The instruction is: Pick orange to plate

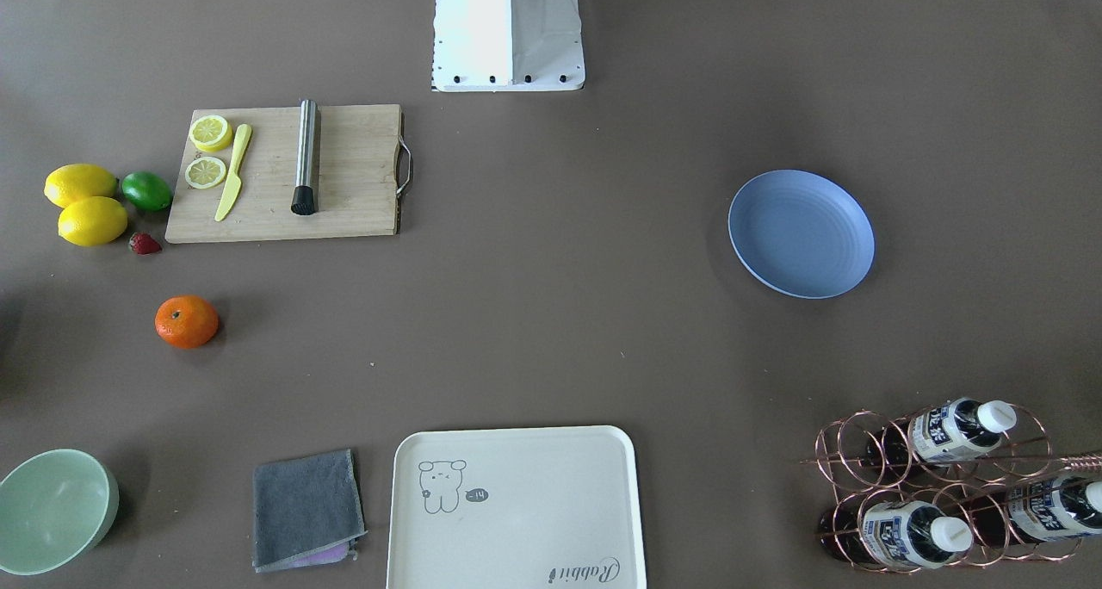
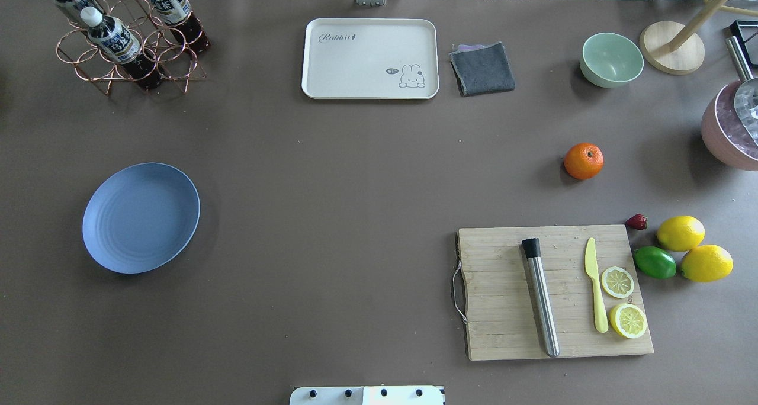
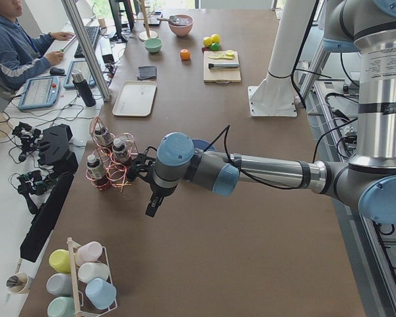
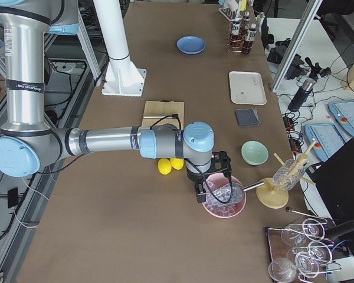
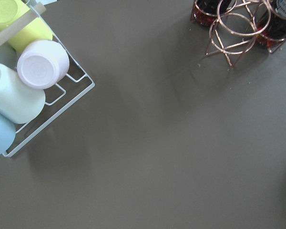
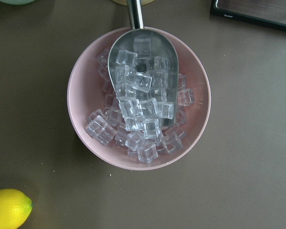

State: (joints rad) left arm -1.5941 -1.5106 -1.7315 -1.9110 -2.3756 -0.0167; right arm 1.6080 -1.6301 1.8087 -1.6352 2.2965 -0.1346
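Observation:
The orange (image 2: 583, 161) (image 1: 187, 321) lies alone on the brown table, between the cutting board and the pale green bowl. The periwinkle-blue plate (image 2: 141, 217) (image 1: 801, 233) rests empty on the opposite half of the table. My left gripper (image 3: 150, 205) shows only in the exterior left view, hanging above the table near the bottle rack, far from the orange; I cannot tell whether it is open or closed. My right gripper (image 4: 200, 191) shows only in the exterior right view, hovering over a pink bowl of ice; I cannot tell whether it is open or closed. Neither wrist view shows fingers.
A wooden cutting board (image 2: 556, 292) carries a steel muddler, a yellow knife and lemon slices. Two lemons (image 2: 681, 233), a lime (image 2: 654, 262) and a strawberry lie beside it. A cream tray (image 2: 370, 58), grey cloth (image 2: 482, 68), green bowl (image 2: 612, 59) and copper bottle rack (image 2: 127, 44) line the far edge.

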